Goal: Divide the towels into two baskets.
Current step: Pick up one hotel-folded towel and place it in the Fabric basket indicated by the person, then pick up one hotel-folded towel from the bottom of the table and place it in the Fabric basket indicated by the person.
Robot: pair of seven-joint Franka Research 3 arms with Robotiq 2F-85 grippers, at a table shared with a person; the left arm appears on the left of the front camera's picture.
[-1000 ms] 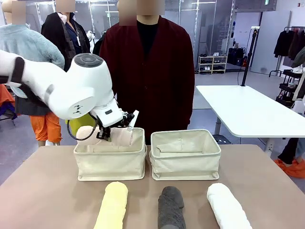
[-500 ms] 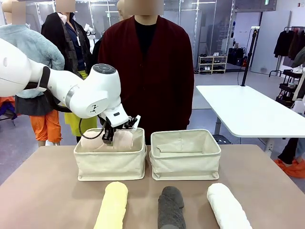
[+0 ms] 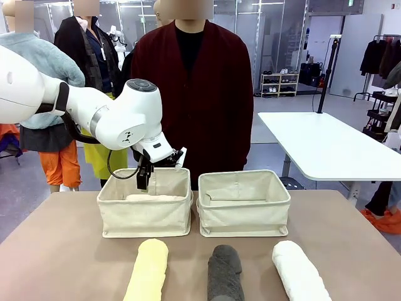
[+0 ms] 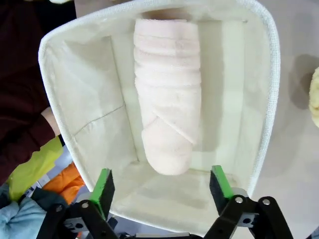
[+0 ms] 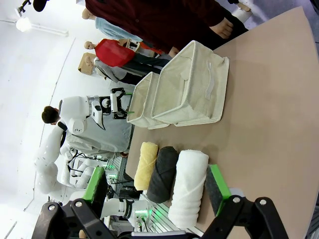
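The cream-white towel (image 4: 167, 99) lies lengthwise inside the left basket (image 3: 144, 216), its top just showing over the rim (image 3: 153, 197). My left gripper (image 3: 150, 177) hangs open just above that basket, green pads (image 4: 103, 189) apart and holding nothing. The right basket (image 3: 244, 213) stands beside it with no towel in it. On the near table lie the pale yellow towel (image 3: 147, 269), the dark grey towel (image 3: 225, 273) and the white towel (image 3: 301, 273). My right gripper (image 5: 155, 191) is open, off the table's side, facing the white towel (image 5: 189, 186).
A person in a dark red cardigan (image 3: 194, 94) stands close behind the baskets at the far edge. A white table (image 3: 326, 147) stands farther back on the right. Bare tabletop (image 3: 56, 251) lies left of the yellow towel.
My left gripper has let go of the cream-white towel, which dropped from above the rim down into the left basket. The gripper has shifted slightly.
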